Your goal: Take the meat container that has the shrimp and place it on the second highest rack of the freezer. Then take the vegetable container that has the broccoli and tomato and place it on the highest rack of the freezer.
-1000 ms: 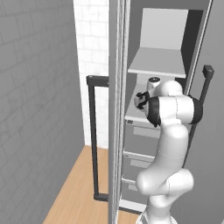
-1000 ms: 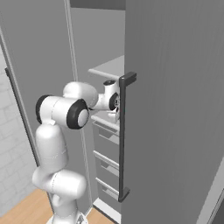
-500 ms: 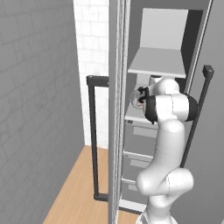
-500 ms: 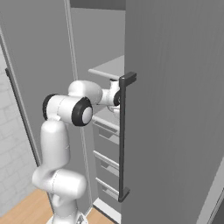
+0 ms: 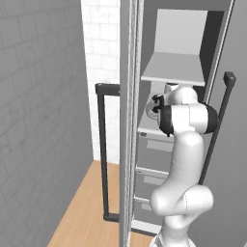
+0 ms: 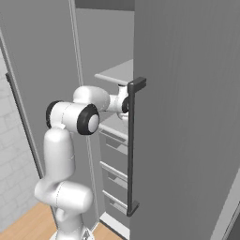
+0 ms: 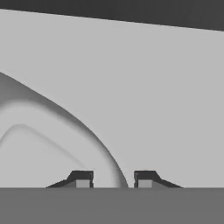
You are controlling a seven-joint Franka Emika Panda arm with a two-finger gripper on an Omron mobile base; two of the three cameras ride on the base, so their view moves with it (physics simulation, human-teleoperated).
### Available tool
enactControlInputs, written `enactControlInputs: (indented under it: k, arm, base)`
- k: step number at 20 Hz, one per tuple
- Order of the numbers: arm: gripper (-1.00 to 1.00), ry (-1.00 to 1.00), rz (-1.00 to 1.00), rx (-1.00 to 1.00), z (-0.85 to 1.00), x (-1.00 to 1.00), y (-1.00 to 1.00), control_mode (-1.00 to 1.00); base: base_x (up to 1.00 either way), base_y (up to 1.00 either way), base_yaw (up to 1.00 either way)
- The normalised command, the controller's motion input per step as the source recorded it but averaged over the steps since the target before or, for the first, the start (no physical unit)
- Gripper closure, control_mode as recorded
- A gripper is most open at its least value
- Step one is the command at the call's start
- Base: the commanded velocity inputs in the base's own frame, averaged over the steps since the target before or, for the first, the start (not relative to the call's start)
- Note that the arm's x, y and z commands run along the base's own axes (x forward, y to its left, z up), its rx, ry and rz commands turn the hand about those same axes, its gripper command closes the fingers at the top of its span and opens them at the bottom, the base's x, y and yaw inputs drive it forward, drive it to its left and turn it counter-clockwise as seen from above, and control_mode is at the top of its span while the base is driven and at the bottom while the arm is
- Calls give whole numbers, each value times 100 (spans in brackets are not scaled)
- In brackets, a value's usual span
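Freezer (image 5: 183, 62) door open, arm reaching in at second highest rack (image 5: 147, 129). Meat container (image 7: 48, 140) rests on that rack, rim between gripper (image 7: 113, 178) tips. Jaws open around the rim, about to grasp it; vegetable container next.

The arm is reaching into the freezer (image 5: 212, 159) between two shelf boards, the highest rack (image 5: 174, 73) sitting close above the hand. A tray's curved rim (image 7: 65, 118) is lying between the fingertips (image 7: 82, 178), the pale shelf stretching free beyond.
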Motion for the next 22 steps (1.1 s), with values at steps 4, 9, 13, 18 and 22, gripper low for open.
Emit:
enactControlInputs:
  k: [4, 9, 13, 18, 22]
  arm:
    - [-100, 0, 0, 0, 0, 0, 0, -100]
    - [-100, -3, 0, 0, 0, -1, 0, -100]
    - [-100, -36, 0, 0, -11, -11, 0, -100]
    - [-100, -34, 0, 0, -30, -20, 0, -100]
    - [-100, -29, 0, 0, -18, -22, 0, -100]
  base:
    - [0, 0, 0]
    - [0, 0, 0]
    - [0, 0, 0]
    - [0, 0, 0]
    - [0, 0, 0]
